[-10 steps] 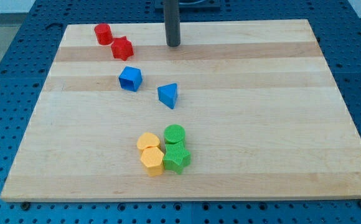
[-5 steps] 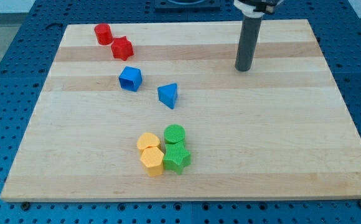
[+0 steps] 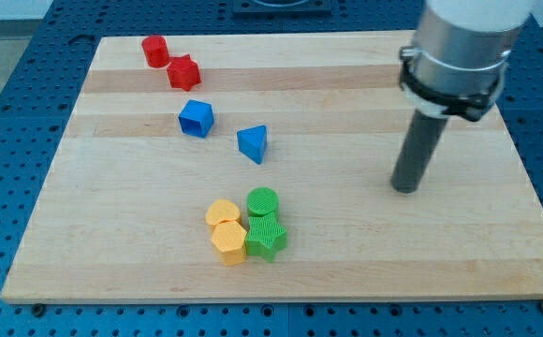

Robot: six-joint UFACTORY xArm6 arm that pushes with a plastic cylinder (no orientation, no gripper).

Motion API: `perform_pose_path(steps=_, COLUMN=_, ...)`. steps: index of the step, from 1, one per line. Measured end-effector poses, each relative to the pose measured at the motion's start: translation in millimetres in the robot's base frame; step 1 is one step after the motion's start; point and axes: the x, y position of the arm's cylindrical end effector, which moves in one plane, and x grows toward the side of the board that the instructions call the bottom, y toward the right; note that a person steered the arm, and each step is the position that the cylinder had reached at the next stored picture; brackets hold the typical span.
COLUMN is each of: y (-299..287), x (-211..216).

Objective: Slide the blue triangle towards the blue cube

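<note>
Blue triangle [image 3: 253,143] sitting unmoved near board centre, just right of blue cube [image 3: 196,118], apart from it. Tip [image 3: 403,188] travelling from top edge toward right edge, touching nothing, well right of triangle; likely lining up a leftward push.

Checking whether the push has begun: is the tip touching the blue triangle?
No: my tip stands on bare board well to the view's right of the blue triangle, which sits apart from the blue cube.

The worktop [image 3: 346,234] looks like pale wood, smooth with a matt finish and faint grain stripes. The blue triangle [image 3: 253,143] and blue cube [image 3: 196,118] seem matt plastic. The green blocks [image 3: 264,225] look ribbed.
</note>
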Motion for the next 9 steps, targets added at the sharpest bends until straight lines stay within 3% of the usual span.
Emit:
perform_pose_path(steps=3, y=-15, x=-19)
perform_pose_path(steps=6, y=-96, x=-20)
perform_pose_path(steps=8, y=-181, x=-48)
perform_pose_path(steps=9, y=-186, x=-69)
